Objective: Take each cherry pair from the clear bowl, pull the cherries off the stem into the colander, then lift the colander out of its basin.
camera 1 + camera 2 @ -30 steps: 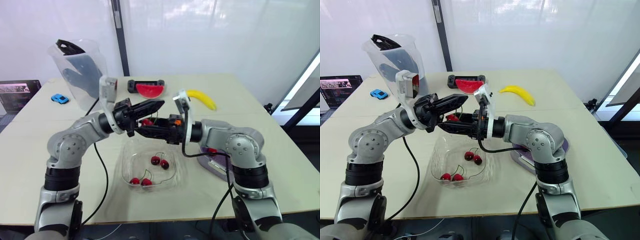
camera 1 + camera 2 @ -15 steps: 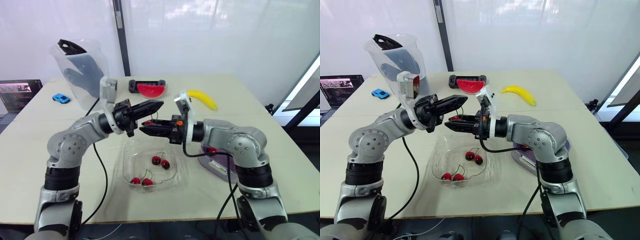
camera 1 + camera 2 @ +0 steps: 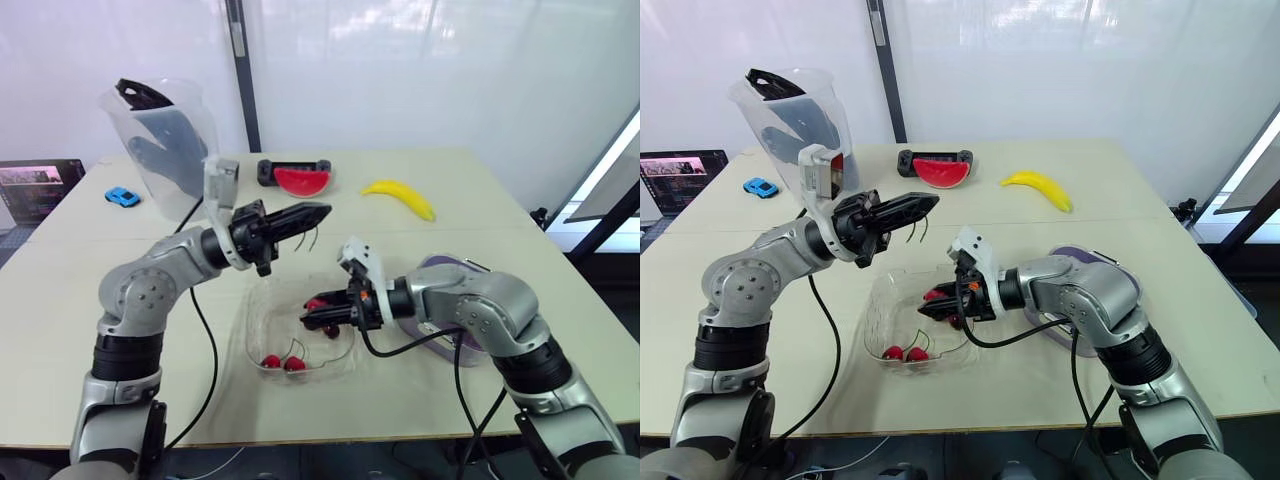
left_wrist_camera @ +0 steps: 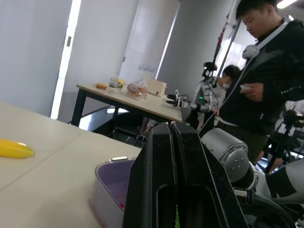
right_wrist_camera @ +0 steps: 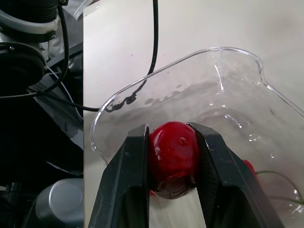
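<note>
Beige tabletop [image 3: 480,200]; right pincer [image 5: 169,132] clamps glossy round cherry [image 5: 172,152].

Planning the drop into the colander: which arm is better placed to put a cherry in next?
Right. The right end effector is shut on a cherry over the clear bowl, and the purple colander sits on that arm's side. The left end effector is shut on a bare stem.
</note>
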Controlling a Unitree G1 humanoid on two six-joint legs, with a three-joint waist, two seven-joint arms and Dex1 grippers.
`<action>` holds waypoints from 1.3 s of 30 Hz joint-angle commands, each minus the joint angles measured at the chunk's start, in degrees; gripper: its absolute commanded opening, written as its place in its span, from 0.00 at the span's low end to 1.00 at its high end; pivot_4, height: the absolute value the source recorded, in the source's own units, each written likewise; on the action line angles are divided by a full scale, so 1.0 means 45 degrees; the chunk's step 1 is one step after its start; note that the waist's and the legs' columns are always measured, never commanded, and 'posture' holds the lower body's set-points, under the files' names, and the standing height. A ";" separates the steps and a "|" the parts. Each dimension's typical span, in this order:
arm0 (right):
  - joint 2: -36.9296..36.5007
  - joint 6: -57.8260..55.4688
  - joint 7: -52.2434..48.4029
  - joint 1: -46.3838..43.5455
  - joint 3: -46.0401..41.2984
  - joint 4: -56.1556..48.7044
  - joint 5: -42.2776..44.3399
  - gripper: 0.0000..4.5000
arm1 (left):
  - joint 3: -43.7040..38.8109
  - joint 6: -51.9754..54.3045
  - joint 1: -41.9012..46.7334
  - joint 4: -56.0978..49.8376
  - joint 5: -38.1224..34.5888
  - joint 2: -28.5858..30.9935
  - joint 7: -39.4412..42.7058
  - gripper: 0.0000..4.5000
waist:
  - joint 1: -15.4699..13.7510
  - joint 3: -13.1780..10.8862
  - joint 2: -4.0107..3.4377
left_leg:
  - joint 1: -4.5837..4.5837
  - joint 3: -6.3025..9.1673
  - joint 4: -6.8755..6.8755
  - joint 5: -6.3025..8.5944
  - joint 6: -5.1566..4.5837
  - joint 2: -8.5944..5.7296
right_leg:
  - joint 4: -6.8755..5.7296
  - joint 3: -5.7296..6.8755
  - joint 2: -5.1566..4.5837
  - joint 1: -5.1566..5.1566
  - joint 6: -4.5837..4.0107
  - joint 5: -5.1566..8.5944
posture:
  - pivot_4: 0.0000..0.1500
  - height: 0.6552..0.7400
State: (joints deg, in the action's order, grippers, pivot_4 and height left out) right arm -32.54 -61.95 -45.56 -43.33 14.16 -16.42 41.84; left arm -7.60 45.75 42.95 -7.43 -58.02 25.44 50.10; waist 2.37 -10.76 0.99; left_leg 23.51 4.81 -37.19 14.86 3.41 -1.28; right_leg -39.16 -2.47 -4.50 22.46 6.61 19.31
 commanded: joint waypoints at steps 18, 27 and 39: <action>-0.7228 0.4014 -0.2833 0.2593 -0.2144 0.3093 -0.4585 0.24 | -0.0438 -0.1109 -0.1701 -0.1033 0.1241 0.0752 -0.0375 0.00 | -0.0005 -0.0005 0.0004 | -0.0002 -0.0027 0.0006 0.0014 -0.0024 0.0008 | 0.0019 -0.0009 0.0002 -0.0006 0.0002 0.0001 | 1.00 1.00; -0.7486 0.2945 -0.3600 0.2064 -0.3044 0.2152 -0.3869 0.91 | -0.0452 -0.1141 -0.1765 -0.1096 0.1365 0.0708 -0.0477 0.00 | -0.0053 -0.0006 0.0001 | -0.0002 -0.0025 -0.0006 0.0013 -0.0022 0.0004 | 0.0019 -0.0008 -0.0005 -0.0013 0.0002 0.0001 | 1.00 1.00; -0.4669 0.0313 -0.4375 -0.1876 -0.5303 0.0389 0.2060 0.99 | -0.2594 -0.0740 -0.3482 -0.1199 0.0959 0.2429 -0.0812 0.00 | 0.0009 -0.0007 -0.0001 | -0.0009 -0.0015 0.0014 0.0015 -0.0025 0.0021 | 0.0021 -0.0004 0.0010 -0.0012 0.0001 0.0001 | 1.00 1.00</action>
State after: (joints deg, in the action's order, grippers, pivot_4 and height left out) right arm -54.30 -59.64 -65.47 -50.42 -9.13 -12.45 47.82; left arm -15.01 42.29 28.91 -11.56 -52.73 34.34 46.66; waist 2.41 -10.80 0.99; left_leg 23.47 4.74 -37.14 14.92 3.29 -1.19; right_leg -39.06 -2.48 -4.48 22.41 6.61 19.32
